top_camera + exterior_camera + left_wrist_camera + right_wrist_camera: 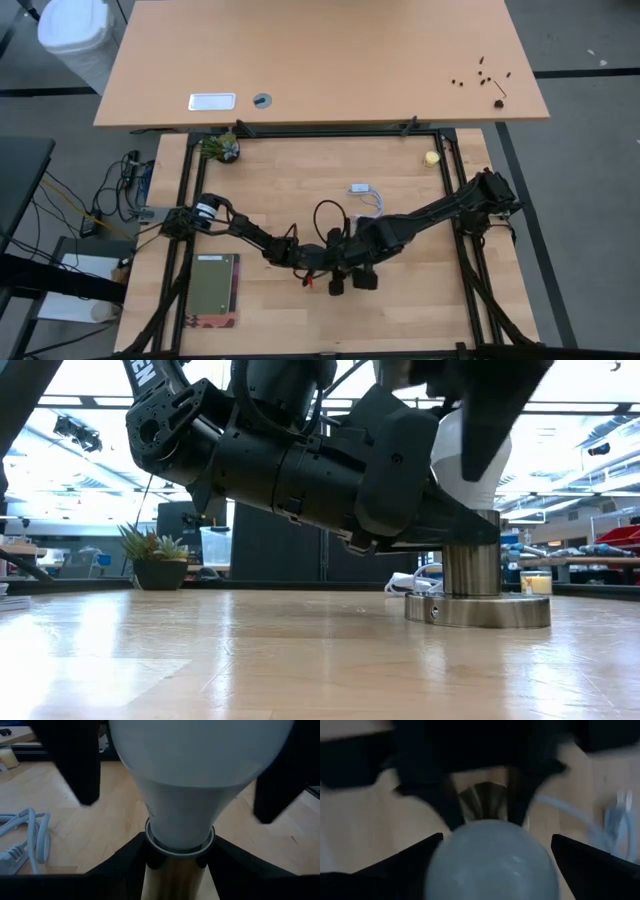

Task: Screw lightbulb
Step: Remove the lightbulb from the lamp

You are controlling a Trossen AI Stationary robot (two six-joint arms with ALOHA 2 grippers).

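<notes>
The white lightbulb (190, 780) stands upright with its neck in a brass-coloured socket post (471, 566), which rises from a round metal disc base (478, 610) on the table. My left gripper (175, 870) reaches in level and is shut on the post just below the bulb. My right gripper (496, 840) hangs above and points down. It is open, with its fingers (75, 765) on either side of the globe and a gap to the glass on both sides. In the high view both grippers meet near the table's middle (345, 265). My left gripper pinches the socket post (172, 882) between its two fingers, right under the bulb's neck. The fingers (122, 865) come in level from the table's left and lie across the upright post. The post stays upright on its disc base on the table.
A white cord with a switch (365, 193) lies just beyond the lamp. A potted plant (222, 148) stands at the far left, a small yellow candle in a glass stands at the far right, and a green book (213, 290) lies at the near left.
</notes>
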